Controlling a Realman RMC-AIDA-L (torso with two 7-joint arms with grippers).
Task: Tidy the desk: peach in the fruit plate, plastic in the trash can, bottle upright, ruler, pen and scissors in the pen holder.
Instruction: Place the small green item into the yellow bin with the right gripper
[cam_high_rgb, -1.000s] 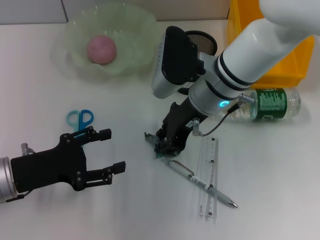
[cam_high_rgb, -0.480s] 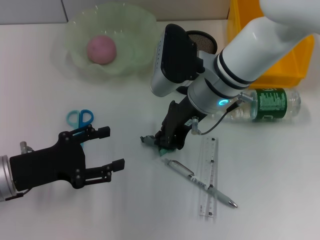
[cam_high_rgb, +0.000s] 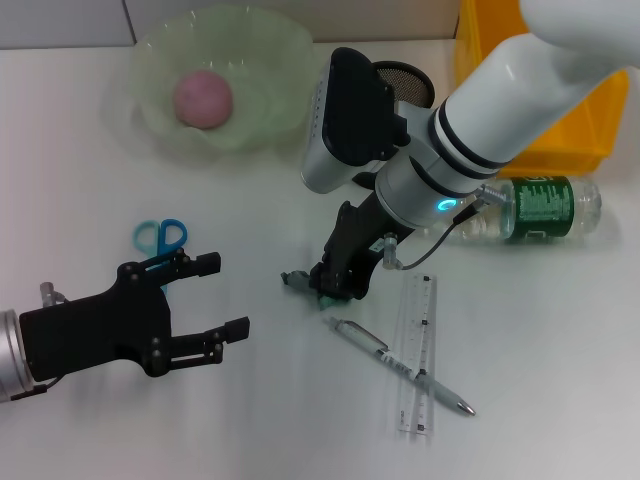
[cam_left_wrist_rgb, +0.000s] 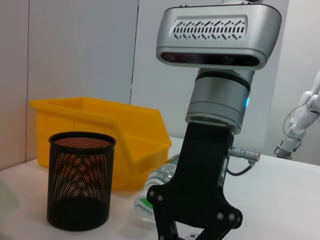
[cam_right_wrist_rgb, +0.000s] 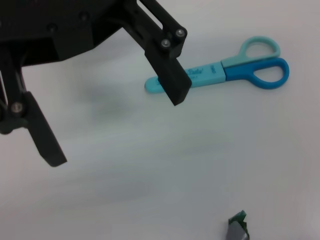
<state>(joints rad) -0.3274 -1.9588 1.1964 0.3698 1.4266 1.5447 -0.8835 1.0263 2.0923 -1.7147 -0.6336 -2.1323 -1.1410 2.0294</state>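
Plastic (cam_high_rgb: 300, 281), a small green and grey scrap, sits right at the tips of the right gripper (cam_high_rgb: 327, 289). The fingers look pinched on it, low over the desk (cam_high_rgb: 560, 400). It is not in the trash can yet.

Just beside this gripper, on the side nearer the robot, lie the pen (cam_high_rgb: 398, 366) and the clear ruler (cam_high_rgb: 417, 353). The pen lies across the ruler. Both need to go in the pen holder (cam_high_rgb: 408, 84), which stands on the far side of the gripper, behind the arm.

A bit farther off, the bottle (cam_high_rgb: 530, 208) lies on its side. It needs to stand up. Beyond it is a yellow bin (cam_high_rgb: 570, 130).

Well apart on the other side, the left gripper (cam_high_rgb: 215, 300) hangs with its fingers spread and nothing in them. The scissors (cam_high_rgb: 158, 240) lie just past it, not picked up.

Farthest away, the peach (cam_high_rgb: 203, 99) is in the fruit plate (cam_high_rgb: 270, 60). That job looks done. Most of the tidying is left.
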